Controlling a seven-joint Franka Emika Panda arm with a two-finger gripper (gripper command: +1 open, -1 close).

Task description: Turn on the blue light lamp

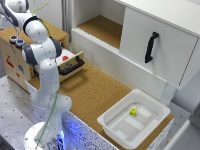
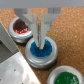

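**A:** Start with the exterior view. What do you have?

**B:** You see the arm [image 1: 44, 75] bent over a wooden box [image 1: 15, 62] at the exterior view's left, on the cork counter [image 1: 100, 92]. 2 small round lamps [image 1: 16, 41] sit on the box top; you can't pick out colours reliably here. The gripper itself is hidden behind the arm's own links, so from this angle you can't tell how its fingers are set. Further off, a white tub [image 1: 150, 107] holds a small yellow thing [image 1: 133, 112]; neither is part of your job.

**A:** And the wrist view?

**B:** Here you get the answer. The blue lamp [image 2: 41, 51] lies directly under the gripper [image 2: 41, 31], with the red lamp [image 2: 20, 27] just beside it and the green lamp [image 2: 64, 76] on its other side. The fingers [image 2: 46, 27] are drawn together, nothing between them, tips right over the blue cap. Whether they already touch it you can't say for certain.

**A:** How will the lamp handle?

**B:** You shouldn't grasp it at all. It looks like a stiff plastic push-button: a domed cap in a grey rim, probably smooth and a little slick. Judge it as something to press, squarely on the middle of the cap, so your tips don't slide off toward the rim or the red neighbour. A short, straight push should be enough.
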